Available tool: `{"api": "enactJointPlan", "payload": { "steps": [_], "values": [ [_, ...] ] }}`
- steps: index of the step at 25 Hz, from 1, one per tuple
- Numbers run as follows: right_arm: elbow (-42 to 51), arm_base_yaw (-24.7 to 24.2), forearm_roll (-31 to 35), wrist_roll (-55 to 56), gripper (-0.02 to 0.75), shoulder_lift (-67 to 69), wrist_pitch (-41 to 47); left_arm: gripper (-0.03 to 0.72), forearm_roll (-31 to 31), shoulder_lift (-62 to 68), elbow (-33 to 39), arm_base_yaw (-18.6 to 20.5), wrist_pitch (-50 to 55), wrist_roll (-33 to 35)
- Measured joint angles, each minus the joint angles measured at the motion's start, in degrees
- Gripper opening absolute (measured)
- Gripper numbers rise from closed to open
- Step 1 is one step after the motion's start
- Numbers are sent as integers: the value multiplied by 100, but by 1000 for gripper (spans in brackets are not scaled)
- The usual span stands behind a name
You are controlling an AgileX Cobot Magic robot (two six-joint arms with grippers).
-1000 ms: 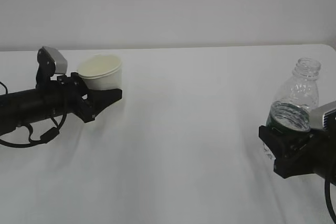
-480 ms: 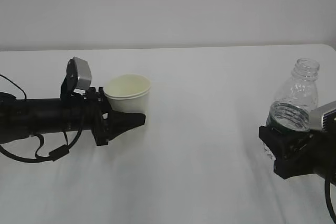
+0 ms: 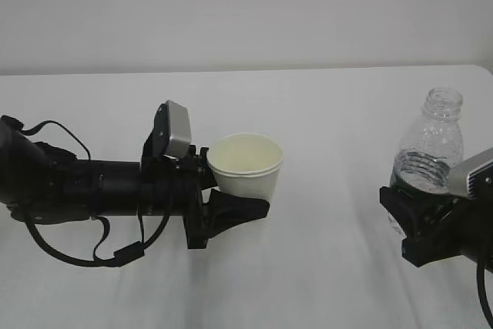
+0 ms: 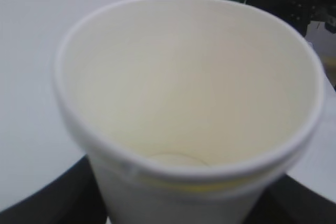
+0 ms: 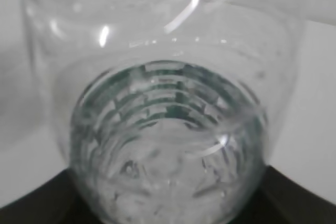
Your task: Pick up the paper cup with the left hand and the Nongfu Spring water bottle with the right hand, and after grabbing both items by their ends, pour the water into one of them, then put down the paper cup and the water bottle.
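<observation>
Gripping the tapered off-white paper cup point(image 3: 246, 169) by its lower end, left end effector point(image 3: 231, 207) black and angular, holding it upright near the middle of the white counter point(image 3: 331, 113), smooth cream inside showing. Clamped on the clear ribbed Nongfu Spring water bottle point(image 3: 431, 144) at far right, right end effector point(image 3: 412, 221), capless neck upward, water point(image 5: 168, 156) inside.

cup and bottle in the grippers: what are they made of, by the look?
Cup: likely paper, matte off-white, with a rolled rim and a faint seam inside. Bottle: clear thin plastic, glossy, with ribbed walls catching highlights, a threaded open neck, and water visible through it.
</observation>
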Motion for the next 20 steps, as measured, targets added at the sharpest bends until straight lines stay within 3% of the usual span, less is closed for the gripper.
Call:
{"api": "enactJointPlan", "payload": {
  "steps": [6, 20],
  "values": [
    [0, 0, 0, -68, 449, 0, 0, 462, -146, 0, 0, -363, 0, 71],
    [-311, 0, -271, -462, 449, 0, 0, 462, -204, 0, 0, -394, 0, 80]
  ]
}}
